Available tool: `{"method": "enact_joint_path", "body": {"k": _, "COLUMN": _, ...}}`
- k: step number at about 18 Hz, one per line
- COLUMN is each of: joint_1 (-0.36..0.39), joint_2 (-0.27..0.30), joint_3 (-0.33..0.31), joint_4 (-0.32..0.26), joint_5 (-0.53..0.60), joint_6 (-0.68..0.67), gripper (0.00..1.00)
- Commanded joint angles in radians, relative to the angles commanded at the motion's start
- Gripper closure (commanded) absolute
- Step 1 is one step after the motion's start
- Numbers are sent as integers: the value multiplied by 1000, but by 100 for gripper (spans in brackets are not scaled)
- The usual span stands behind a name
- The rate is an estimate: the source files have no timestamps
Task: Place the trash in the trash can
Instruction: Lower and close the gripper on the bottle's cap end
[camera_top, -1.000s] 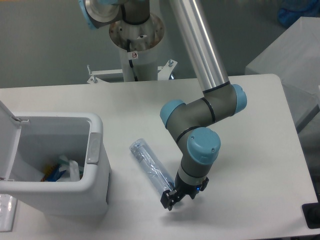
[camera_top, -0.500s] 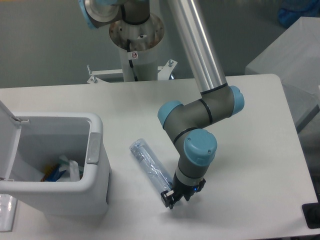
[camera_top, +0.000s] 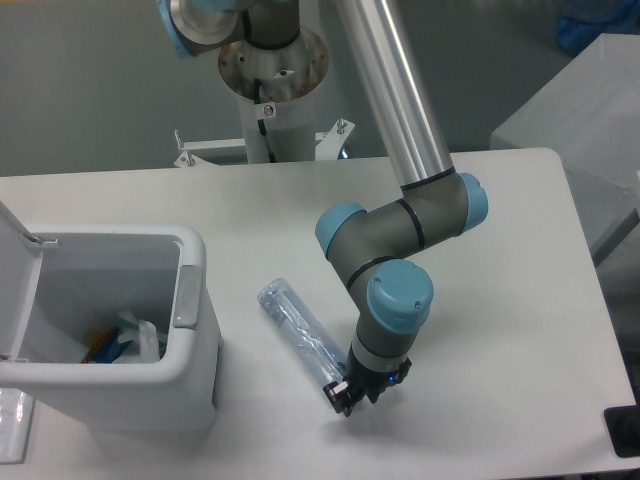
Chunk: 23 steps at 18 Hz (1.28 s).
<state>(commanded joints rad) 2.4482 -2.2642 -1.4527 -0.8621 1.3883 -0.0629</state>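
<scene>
White table (camera_top: 500, 300) fills the lower two thirds of the frame; my gripper (camera_top: 342, 396) sits low center at the bottle's (camera_top: 298, 330) lower end, jaws seemingly around it, grip unclear; trash can (camera_top: 195, 330) stands open at left

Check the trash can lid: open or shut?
Open. The trash can has its lid flipped up at the left, exposing items inside.
</scene>
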Motion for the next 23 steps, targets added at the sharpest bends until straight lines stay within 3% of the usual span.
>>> {"method": "enact_joint_path", "body": {"k": 14, "joint_1": -5, "joint_2": 14, "joint_3": -3, "joint_4": 2, "joint_5": 0, "joint_6": 3, "gripper": 75}}
{"method": "enact_joint_path", "body": {"k": 23, "joint_1": 1, "joint_2": 100, "joint_3": 43, "joint_4": 11, "joint_5": -6, "joint_6": 12, "gripper": 78}}
